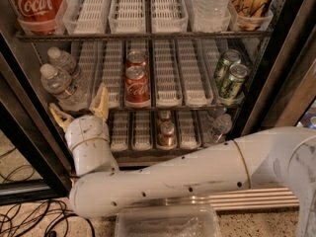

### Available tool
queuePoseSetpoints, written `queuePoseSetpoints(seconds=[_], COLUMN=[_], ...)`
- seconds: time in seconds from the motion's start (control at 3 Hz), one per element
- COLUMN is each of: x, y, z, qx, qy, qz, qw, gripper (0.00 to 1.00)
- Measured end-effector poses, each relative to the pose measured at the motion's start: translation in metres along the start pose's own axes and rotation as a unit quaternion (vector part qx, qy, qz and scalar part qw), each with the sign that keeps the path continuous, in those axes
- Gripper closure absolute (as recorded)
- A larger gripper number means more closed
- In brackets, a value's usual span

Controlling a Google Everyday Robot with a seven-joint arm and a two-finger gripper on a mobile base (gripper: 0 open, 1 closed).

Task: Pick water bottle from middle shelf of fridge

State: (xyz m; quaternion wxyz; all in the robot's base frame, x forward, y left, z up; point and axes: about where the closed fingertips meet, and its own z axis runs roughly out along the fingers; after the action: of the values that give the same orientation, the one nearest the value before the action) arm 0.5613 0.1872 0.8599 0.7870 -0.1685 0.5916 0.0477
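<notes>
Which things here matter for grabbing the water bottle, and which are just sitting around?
For the job: water bottle, middle shelf, fridge, gripper open, close by the bottle.
Just there: red cans, green cans, Coca-Cola can up top, floor cables.

Red cola cans [137, 83], two, centre lane, one behind the other. Green cans [237, 80], two, right. Large cola can [37, 6], top left. Black cables [29, 218], floor. Gripper [81, 110], spread, left of the red cans.
</notes>
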Motion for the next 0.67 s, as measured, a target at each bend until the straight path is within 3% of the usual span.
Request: queuePoseSetpoints(seconds=[0.67], x=[0.0033], y=[0.0103], z=[0.0027], qx=[0.0], qy=[0.003], qz=[0.014], qw=[0.9999], gripper=[0.31])
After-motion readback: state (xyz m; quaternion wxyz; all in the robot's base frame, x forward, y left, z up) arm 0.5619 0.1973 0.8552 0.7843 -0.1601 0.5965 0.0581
